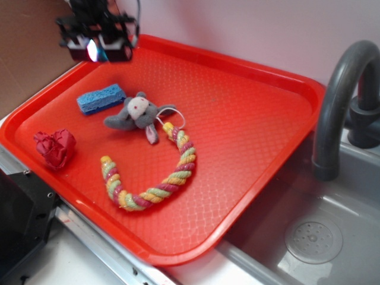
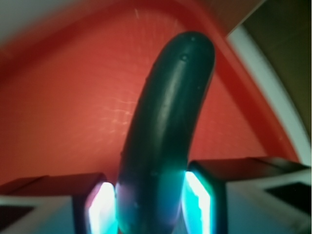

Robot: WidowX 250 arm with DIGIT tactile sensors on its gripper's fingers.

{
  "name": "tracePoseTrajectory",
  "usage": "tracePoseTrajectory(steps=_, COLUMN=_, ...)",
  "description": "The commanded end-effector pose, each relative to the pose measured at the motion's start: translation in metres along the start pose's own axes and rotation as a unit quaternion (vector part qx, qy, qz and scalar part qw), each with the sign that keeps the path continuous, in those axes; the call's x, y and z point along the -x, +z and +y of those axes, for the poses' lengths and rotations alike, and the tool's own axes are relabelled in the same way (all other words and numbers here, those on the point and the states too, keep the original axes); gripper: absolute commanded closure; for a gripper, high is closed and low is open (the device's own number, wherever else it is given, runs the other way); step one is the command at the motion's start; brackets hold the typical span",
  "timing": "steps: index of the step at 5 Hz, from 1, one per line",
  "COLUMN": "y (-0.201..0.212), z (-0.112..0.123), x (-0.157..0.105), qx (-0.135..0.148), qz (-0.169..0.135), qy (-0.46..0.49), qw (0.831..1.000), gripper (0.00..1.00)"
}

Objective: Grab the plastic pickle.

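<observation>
The end effector (image 1: 98, 48) is seen at the upper left of the exterior view, raised above the far left corner of the red tray (image 1: 249, 107). In the wrist view it (image 2: 148, 204) is closed on the plastic pickle (image 2: 165, 126), which is clamped between the 2 fingers (image 2: 202, 195) at its lower end. The pads are lit, pale on the left and cyan on the right. The pickle is dark green, glossy and slightly curved, and its free rounded end is directed away from the camera over the red tray surface. In the exterior view the pickle itself cannot be made out; only a bright glow is visible between the black finger blocks.

On the tray, a blue sponge (image 1: 101, 98) is found near the far left side, below the end effector and apart from it. Just beside the sponge, a small grey plush mouse (image 1: 138, 114) is laid. A striped rope toy (image 1: 157, 178) in pink, yellow and green is curled in an arc from the mouse toward the near edge of the tray. A crumpled red object (image 1: 55, 147) is seen near the left edge.

To the right of the tray, a grey sink (image 1: 320, 237) with a round drain and a dark grey faucet (image 1: 341, 95) is seen. The tray's right edge is set against the sink's rim.
</observation>
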State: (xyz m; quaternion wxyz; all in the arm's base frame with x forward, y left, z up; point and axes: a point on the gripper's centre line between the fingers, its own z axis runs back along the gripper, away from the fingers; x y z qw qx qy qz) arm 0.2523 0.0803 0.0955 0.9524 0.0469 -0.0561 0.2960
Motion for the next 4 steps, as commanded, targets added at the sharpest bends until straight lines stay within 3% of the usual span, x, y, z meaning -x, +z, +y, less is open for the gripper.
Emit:
tracePoseTrajectory(steps=1, y=0.092, z=0.001, x=0.053, qx=0.144, qz=-0.017, qy=-0.084, qw=0.986, gripper=1.0)
tracePoseTrajectory(steps=2, y=0.145, z=0.007, x=0.083, qx=0.198, qz=-0.025, qy=-0.11, qw=0.974, gripper=1.0)
tracePoseTrajectory(steps=3, y=0.158, z=0.008, x=0.1, qx=0.227, qz=-0.033, qy=-0.098, qw=0.968, gripper=1.0)
tracePoseTrajectory(steps=4, y=0.161, z=0.01, x=0.095, qx=0.17, qz=-0.029, qy=-0.114, qw=0.978, gripper=0.76)
